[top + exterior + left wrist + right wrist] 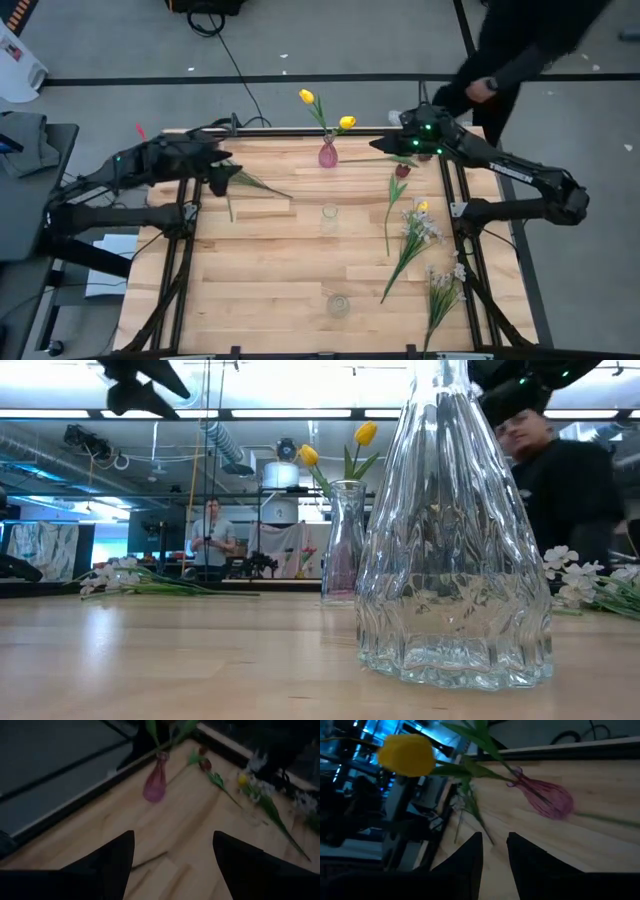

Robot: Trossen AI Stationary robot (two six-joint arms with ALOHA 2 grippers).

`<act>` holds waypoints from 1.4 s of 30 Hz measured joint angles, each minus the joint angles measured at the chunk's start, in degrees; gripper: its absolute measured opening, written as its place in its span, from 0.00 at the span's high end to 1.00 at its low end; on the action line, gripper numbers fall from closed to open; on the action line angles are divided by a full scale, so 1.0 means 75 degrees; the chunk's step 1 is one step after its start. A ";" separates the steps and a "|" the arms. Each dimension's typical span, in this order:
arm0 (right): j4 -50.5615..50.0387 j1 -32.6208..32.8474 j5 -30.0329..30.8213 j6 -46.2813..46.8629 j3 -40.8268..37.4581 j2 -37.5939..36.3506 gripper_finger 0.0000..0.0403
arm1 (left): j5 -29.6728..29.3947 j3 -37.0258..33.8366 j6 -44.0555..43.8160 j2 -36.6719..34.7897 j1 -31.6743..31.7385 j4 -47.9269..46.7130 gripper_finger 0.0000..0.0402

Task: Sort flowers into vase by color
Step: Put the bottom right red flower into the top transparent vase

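A pink vase (328,153) stands at the far middle of the table, with two yellow tulips (306,96) held upright by their stems in its neck. A spray with a green stem (255,185) lies flat on the wood at the far left. My left gripper (226,176) hangs open high above it with nothing between its fingers (172,855). A dark red tulip (402,172), a small yellow bud (422,207) and white sprays (420,235) lie on the right side. My right gripper (402,140) hovers right of the pink vase (550,800), its fingers (495,850) a narrow gap apart and empty.
Two clear glass vases stand on the table's centre line, one in the middle (329,215) and one near the front edge (338,305). A loose green stem (385,160) lies between the pink vase and my right gripper. A person in dark clothes (510,60) stands beyond the far right corner.
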 joint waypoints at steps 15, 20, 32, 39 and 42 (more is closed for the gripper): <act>-0.4029 0.0616 0.1188 0.2788 0.0000 -0.0525 0.74 | 0.1208 -0.3618 -0.3414 -0.0564 0.0000 0.5215 0.32; -0.4180 0.0810 0.1577 0.3427 0.0000 0.0043 0.74 | 0.0801 -0.3836 -0.5362 -0.0239 0.0003 0.6095 0.32; -0.4556 0.0862 0.2892 0.3043 0.0000 0.1337 0.74 | 0.1105 -0.3836 -0.5844 -0.0050 0.0000 0.5321 0.32; -0.4550 0.0880 0.2895 0.3028 0.0000 0.1682 0.75 | 0.1162 -0.3836 -0.5878 -0.0056 0.0000 0.5390 0.32; -0.4569 0.0875 0.2865 0.3024 0.0000 0.1911 0.75 | 0.1160 -0.3836 -0.5837 -0.0053 0.0000 0.5505 0.32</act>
